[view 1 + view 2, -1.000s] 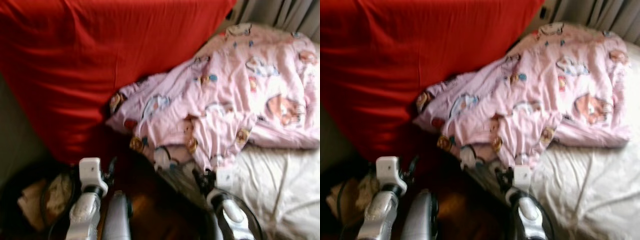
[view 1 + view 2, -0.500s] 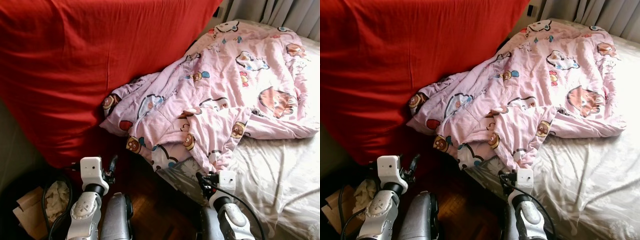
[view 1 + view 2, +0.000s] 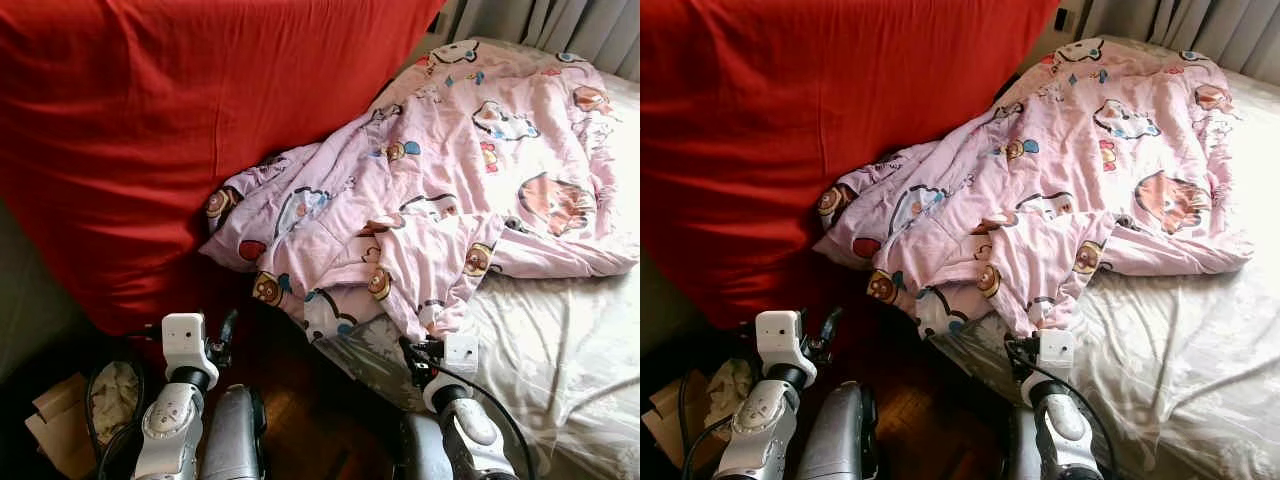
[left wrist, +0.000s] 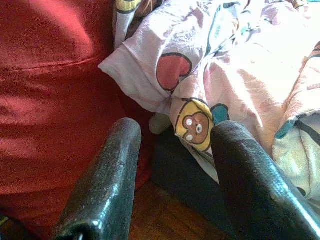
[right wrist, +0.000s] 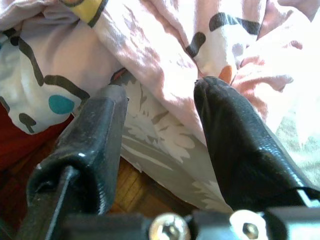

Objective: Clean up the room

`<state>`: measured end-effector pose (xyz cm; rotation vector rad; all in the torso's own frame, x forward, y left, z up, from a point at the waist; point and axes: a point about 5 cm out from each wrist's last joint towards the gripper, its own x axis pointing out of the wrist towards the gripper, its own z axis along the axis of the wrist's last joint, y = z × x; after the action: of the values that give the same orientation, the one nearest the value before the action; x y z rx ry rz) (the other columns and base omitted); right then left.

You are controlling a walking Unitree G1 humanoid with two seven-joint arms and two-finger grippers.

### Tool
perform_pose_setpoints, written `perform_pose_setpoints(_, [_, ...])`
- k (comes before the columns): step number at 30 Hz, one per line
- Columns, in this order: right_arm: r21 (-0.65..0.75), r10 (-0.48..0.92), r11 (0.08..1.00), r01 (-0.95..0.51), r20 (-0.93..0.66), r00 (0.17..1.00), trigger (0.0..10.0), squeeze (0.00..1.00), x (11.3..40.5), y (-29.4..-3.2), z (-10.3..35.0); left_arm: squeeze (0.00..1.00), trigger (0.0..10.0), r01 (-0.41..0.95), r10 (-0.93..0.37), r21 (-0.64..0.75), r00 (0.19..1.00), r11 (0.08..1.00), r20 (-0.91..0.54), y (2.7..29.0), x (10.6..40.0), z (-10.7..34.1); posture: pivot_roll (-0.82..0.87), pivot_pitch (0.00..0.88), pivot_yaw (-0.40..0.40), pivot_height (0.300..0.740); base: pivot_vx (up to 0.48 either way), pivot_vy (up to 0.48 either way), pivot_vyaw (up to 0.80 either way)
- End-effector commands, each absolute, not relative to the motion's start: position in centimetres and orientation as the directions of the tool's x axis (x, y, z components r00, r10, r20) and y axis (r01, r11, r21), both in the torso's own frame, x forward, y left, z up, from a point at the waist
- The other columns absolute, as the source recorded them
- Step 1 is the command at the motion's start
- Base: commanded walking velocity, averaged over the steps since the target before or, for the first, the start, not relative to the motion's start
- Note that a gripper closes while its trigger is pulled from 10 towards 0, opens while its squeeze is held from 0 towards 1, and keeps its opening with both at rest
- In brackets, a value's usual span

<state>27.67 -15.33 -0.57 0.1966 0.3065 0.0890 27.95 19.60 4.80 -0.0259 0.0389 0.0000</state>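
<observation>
Both arms reach forward and low; the left pincer [image 4: 172,145] and right pincer [image 5: 160,100] seem spread, holding nothing.

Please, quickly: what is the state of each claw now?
Left claw: open, holding nothing.
Right claw: open, empty, near the pink blanket.

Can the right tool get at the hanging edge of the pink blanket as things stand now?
Probably yes: the right tool is open, right at the pink blanket's hanging edge, with nothing between them.
</observation>
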Motion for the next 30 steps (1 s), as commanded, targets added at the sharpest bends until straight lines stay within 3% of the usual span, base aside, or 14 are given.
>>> perform_pose_setpoints(1, [0.202,0.098,0.979,-0.041,-0.281,0.955,10.0,0.00,27.75,-15.75,-0.40,0.00,10.0,0.005,-0.006,-0.027,0.998,1.000,-0.054,19.47,27.84,4.62,0.06,0.181,-0.049,0.586,0.266,0.000,0.00])
perform_pose_setpoints(18, [0.191,0.049,0.982,0.001,-0.256,0.966,10.0,0.00,28.42,-16.28,0.36,0.00,10.0,0.010,-0.012,-0.027,0.998,1.000,-0.054,19.36,27.89,4.60,0.05,0.170,-0.044,0.586,0.286,0.000,0.00])
perform_pose_setpoints(28, [0.203,0.050,0.979,0.009,-0.283,0.958,10.0,0.04,28.25,-16.02,0.03,0.00,10.0,0.011,-0.013,-0.020,0.998,1.000,-0.054,19.29,27.85,4.59,0.05,0.164,-0.042,0.586,0.000,0.000,0.00])
perform_pose_setpoints(29, [0.195,0.044,0.981,0.016,-0.297,0.954,10.0,0.94,28.20,-16.07,-0.11,0.00,10.0,0.012,-0.013,-0.020,0.998,1.000,-0.054,19.28,27.84,4.58,0.05,0.164,-0.042,0.586,0.000,0.000,0.00])
perform_pose_setpoints(30, [0.197,0.025,0.980,0.038,-0.307,0.951,10.0,1.00,28.13,-16.25,-0.24,0.00,10.0,0.011,-0.012,-0.019,0.998,1.000,-0.055,19.29,27.82,4.57,0.05,0.163,-0.043,0.586,0.000,0.000,0.00])
